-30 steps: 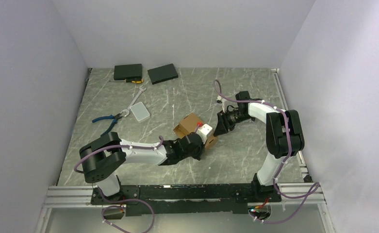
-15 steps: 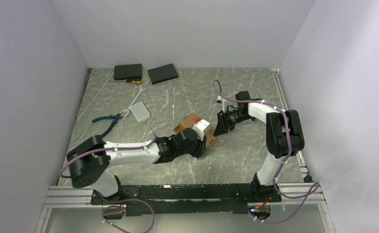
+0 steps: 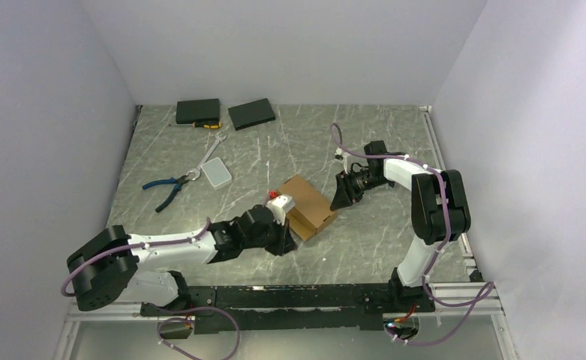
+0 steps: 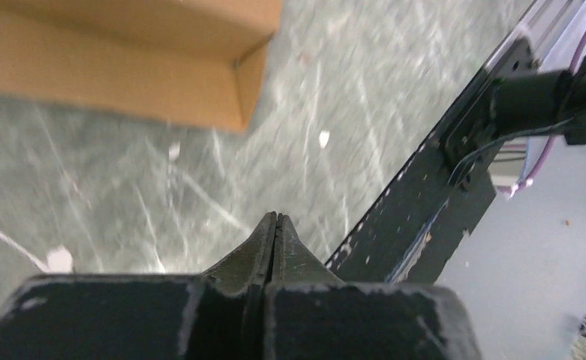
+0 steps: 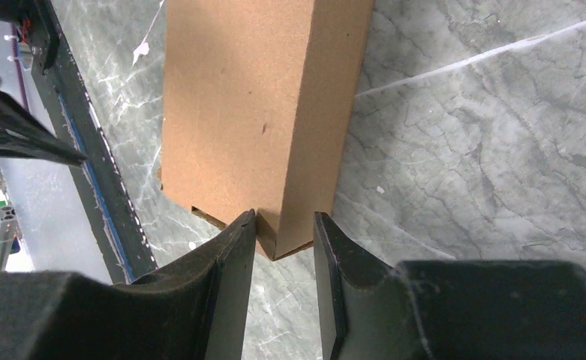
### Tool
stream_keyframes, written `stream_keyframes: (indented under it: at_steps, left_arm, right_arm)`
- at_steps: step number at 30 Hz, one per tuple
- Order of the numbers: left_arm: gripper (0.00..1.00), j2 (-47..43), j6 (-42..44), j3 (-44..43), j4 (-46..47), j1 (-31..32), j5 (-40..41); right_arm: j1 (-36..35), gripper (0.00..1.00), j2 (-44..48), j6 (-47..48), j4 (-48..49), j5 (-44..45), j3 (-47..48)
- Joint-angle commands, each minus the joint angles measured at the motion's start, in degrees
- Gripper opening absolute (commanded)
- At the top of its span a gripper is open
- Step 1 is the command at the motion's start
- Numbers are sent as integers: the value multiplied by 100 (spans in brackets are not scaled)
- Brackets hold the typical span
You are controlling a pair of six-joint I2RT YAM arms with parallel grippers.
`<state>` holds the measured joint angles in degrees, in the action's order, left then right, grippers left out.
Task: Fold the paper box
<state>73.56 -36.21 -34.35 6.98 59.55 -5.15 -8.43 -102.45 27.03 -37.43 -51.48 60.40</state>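
1. The box (image 3: 308, 208) lies flat and partly open on the table (image 3: 372, 244), near its middle, set at an angle to the table's edges.
2. The left gripper (image 3: 283, 238) sits low just beside the box's near-left side. Its fingers (image 4: 259, 251) are pressed together with nothing between them. In the left wrist view one box corner lies a little ahead of the tips, apart from them.
3. The right gripper (image 3: 342, 197) is at the box's right end, pointing toward it. Its fingers (image 5: 229, 262) stand a narrow gap apart, and the box's corner edge shows through that gap. Whether either finger touches the cardboard cannot be told. From above, the gripper seems to overlap the box's right corner.
4. To the left lie a white flat pad (image 3: 216, 175), blue-handled pliers (image 3: 166, 187) and a wrench (image 3: 213, 146).
5. Two black slabs (image 3: 198, 112) rest at the far edge.
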Motion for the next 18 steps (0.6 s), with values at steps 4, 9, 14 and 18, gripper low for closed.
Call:
stream_keyframes:
  at_steps: [4,9,14,18]
  left_arm:
    - [0,225,-1277,655,962,4,-275]
    - [0,841,-1626,780,1849,4,21]
    - [0,1352,-1942,729,2289,4,476]
    - [0,1529,-2039,656,2477,4,674]
  right_arm:
    - [-80,37,-222,295,139,582,37]
    - [-89,37,-242,303,139,577,34]
    - [-86,37,-236,303,131,568,36]
    - [-89,37,-231,310,139,552,29]
